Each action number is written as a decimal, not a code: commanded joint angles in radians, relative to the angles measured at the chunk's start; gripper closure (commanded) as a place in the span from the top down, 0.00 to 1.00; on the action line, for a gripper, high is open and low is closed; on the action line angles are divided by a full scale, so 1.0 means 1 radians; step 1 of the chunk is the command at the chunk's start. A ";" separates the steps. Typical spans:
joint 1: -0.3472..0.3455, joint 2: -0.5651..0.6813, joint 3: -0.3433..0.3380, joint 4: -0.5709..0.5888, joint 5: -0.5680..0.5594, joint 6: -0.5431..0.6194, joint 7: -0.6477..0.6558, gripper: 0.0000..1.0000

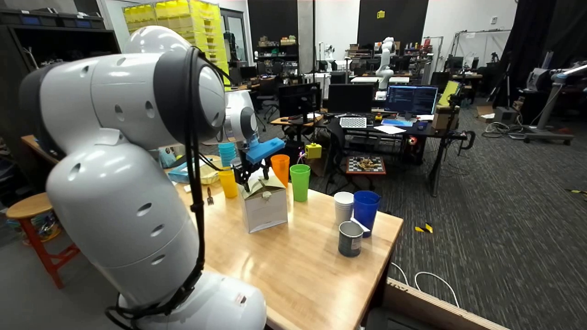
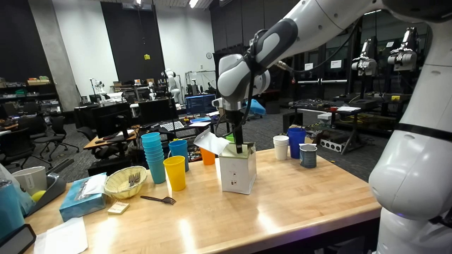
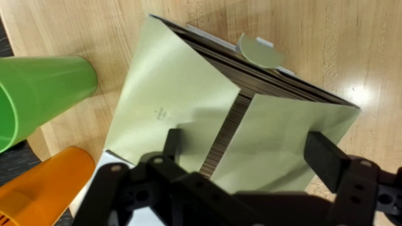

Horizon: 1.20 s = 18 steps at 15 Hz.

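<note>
My gripper (image 1: 256,180) is open and points down at the top of a white cardboard box (image 1: 266,213). In the wrist view the gripper (image 3: 245,139) has its two black fingers wide apart, with nothing between them but the box's pale green flaps (image 3: 176,91) below. The fingertips are at or just above these flaps; contact is unclear. Dark brown stacked edges (image 3: 232,125) show in the gap between the flaps. In an exterior view the box (image 2: 235,173) stands upright, its large lid flap (image 2: 211,141) folded out to one side.
Beside the box stand a green cup (image 1: 300,182), an orange cup (image 1: 280,167) and a yellow cup (image 2: 175,173). White cups (image 2: 281,147), a dark blue cup (image 2: 296,143) and a grey can (image 2: 308,156) stand together. A turquoise cup stack (image 2: 154,157), basket (image 2: 122,188) and fork (image 2: 159,199) are also there.
</note>
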 commanded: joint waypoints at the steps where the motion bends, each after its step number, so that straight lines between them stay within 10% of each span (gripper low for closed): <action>1: 0.011 -0.033 0.014 0.063 -0.059 -0.113 0.088 1.00; 6: 0.027 -0.030 0.020 0.147 -0.042 -0.159 0.157 1.00; 10: 0.038 -0.010 0.056 0.116 -0.097 0.038 0.319 1.00; 18: 0.033 0.082 0.157 0.027 -0.470 0.316 0.834 1.00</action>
